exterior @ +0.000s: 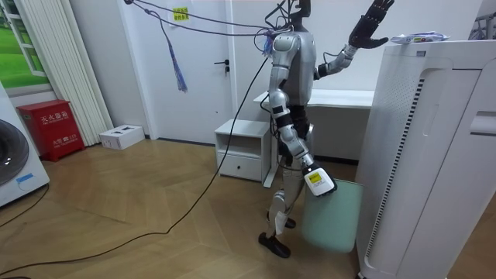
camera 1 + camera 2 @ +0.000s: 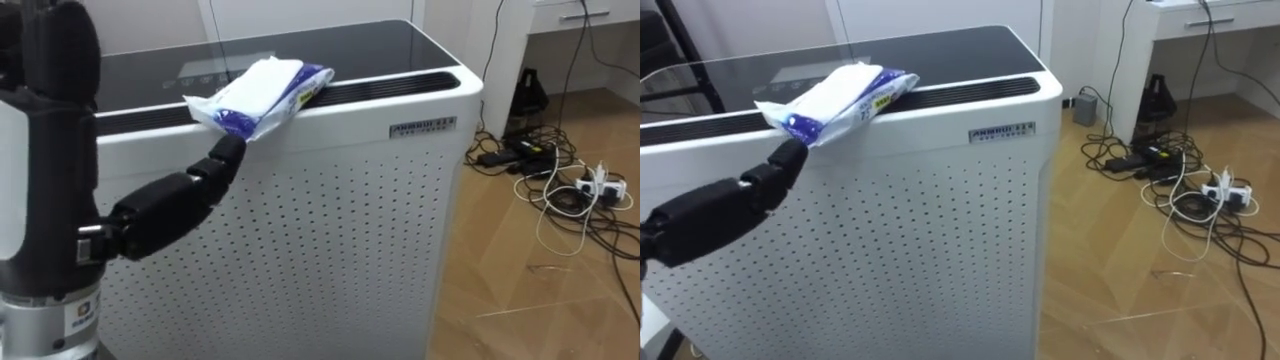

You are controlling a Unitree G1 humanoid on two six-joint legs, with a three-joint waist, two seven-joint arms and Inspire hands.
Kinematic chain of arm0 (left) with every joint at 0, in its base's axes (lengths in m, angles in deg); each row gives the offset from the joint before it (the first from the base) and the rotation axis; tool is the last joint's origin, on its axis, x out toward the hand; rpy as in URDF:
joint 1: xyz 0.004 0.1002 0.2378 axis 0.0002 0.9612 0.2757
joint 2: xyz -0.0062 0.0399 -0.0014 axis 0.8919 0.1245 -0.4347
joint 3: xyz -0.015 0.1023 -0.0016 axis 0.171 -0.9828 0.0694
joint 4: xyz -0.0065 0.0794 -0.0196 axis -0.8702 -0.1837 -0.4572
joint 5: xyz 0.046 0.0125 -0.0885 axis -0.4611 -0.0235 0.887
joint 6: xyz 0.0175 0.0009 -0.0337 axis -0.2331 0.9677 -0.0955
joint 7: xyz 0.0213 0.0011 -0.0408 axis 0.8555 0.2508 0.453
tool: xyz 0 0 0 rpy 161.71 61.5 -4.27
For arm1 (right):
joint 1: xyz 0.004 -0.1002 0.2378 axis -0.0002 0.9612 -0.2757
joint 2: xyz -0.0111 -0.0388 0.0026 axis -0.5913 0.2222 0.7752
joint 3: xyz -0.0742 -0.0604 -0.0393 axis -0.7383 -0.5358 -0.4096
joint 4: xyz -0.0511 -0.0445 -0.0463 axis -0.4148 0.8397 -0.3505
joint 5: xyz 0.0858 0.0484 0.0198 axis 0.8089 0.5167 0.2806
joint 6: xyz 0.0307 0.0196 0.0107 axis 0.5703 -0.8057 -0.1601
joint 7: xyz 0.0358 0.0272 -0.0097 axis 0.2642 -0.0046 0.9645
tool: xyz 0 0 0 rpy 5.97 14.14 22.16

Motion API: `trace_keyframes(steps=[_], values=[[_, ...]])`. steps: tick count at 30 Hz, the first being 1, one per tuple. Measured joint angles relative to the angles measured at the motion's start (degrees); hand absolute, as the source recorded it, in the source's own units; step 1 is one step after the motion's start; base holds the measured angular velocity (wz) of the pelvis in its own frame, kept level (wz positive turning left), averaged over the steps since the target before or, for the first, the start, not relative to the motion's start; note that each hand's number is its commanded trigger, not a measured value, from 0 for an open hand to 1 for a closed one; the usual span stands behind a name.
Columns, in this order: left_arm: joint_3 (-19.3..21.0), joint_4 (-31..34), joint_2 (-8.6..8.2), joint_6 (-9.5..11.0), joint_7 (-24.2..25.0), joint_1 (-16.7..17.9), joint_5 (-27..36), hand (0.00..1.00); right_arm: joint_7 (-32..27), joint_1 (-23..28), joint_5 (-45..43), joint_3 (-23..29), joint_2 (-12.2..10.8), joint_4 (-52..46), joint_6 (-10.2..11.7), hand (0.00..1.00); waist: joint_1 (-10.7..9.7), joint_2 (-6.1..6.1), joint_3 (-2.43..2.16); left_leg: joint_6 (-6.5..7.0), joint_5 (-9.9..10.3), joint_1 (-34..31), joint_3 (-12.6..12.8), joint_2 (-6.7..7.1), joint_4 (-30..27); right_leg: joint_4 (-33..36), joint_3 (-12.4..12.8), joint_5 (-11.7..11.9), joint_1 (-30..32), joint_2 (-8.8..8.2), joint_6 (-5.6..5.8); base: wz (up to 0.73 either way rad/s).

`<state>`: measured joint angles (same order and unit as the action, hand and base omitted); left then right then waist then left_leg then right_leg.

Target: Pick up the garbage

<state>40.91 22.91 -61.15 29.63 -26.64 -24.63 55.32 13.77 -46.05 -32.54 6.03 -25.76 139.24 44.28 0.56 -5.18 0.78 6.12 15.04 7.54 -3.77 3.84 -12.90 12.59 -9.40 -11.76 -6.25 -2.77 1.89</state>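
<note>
The left hand (image 2: 175,205) is touching the overhanging packet (image 2: 262,92) with straight fingers, holding nothing. Pinching, not pushing, looks safest.

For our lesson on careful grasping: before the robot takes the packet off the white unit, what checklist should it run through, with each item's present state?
1. The packet in view, overhanging the top front edge of the white unit: ok.
2. The left hand open, just under the packet: ok.
3. Hand touching the packet: cannot tell.
4. Packet gripped: not ok.
5. The pale green bin beside the robot for the drop: ok.
6. Hold of the right hand on the bin: ok.
</note>
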Motion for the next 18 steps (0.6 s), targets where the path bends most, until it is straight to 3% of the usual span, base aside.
trace_keyframes(steps=[8,18], values=[[-0.53,1.11,0.4,0.16,3.5,0.0,0.19,0.0,0.03,-0.12,0.01,-0.12,0.06,0.0,0.0,1.0,-0.02,-0.36,0.11,-0.11,-0.21,0.18,-0.05,-0.11,0.85,-0.84,-0.06,0.06,-0.25,0.12,-0.06,0.0],[-1.36,0.79,0.41,-0.3,8.47,0.01,0.99,0.0,0.64,-0.97,0.0,-0.07,0.3,-0.4,0.0,1.0,-0.21,0.27,0.44,-0.19,-0.31,0.67,0.09,-0.24,1.47,-1.16,-0.23,0.08,-0.56,0.23,-0.07,0.0]])
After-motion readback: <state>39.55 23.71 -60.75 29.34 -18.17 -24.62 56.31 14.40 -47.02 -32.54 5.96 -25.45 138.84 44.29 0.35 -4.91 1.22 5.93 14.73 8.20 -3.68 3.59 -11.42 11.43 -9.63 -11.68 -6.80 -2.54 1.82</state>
